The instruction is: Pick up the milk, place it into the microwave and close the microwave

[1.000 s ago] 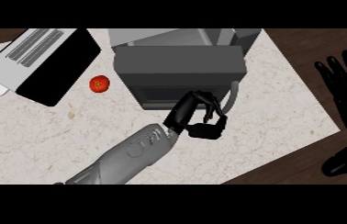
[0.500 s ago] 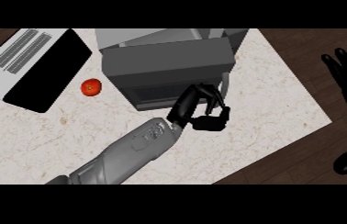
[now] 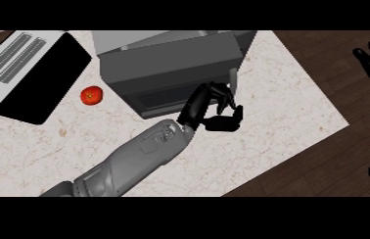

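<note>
Left hand (image 3: 214,109) curled, against microwave (image 3: 170,71) front

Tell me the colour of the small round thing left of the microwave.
Red; the round thing lies on the pale speckled counter, shown in the head view.

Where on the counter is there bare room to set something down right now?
Bare counter lies right of the microwave out to the edge, and along the front left, below the tomato. It is crowded where the left hand sits against the microwave's front corner.
</note>
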Tool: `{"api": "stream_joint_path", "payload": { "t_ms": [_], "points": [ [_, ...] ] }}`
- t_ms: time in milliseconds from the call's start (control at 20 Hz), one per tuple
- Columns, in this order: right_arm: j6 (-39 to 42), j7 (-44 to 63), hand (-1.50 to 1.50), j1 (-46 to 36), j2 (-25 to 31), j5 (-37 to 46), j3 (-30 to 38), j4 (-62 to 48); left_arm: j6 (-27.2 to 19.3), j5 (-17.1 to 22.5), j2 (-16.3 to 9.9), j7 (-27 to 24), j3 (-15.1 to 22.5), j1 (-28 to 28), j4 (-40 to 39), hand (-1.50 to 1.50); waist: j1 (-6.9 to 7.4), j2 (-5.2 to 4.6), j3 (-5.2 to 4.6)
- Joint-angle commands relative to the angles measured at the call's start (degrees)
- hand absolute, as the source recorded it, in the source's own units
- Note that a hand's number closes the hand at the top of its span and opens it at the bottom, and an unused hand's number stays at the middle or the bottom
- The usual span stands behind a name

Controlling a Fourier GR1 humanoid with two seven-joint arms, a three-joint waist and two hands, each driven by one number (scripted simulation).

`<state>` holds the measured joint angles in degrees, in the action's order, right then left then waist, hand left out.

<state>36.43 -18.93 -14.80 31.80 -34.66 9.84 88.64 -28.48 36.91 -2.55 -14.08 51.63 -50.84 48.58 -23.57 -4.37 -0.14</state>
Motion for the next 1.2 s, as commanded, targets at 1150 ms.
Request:
{"api": "stream_joint_path", "payload": {
  "t_ms": [1150],
  "points": [
    [2.3,4.2,-1.50,-5.3,4.6,-6.7,1.7,-2.7,-3.9,5.5,2.4,-2.1,-0.7,-11.3,-3.8,1.50,-3.35,-0.57,0.08]
  ]
}}
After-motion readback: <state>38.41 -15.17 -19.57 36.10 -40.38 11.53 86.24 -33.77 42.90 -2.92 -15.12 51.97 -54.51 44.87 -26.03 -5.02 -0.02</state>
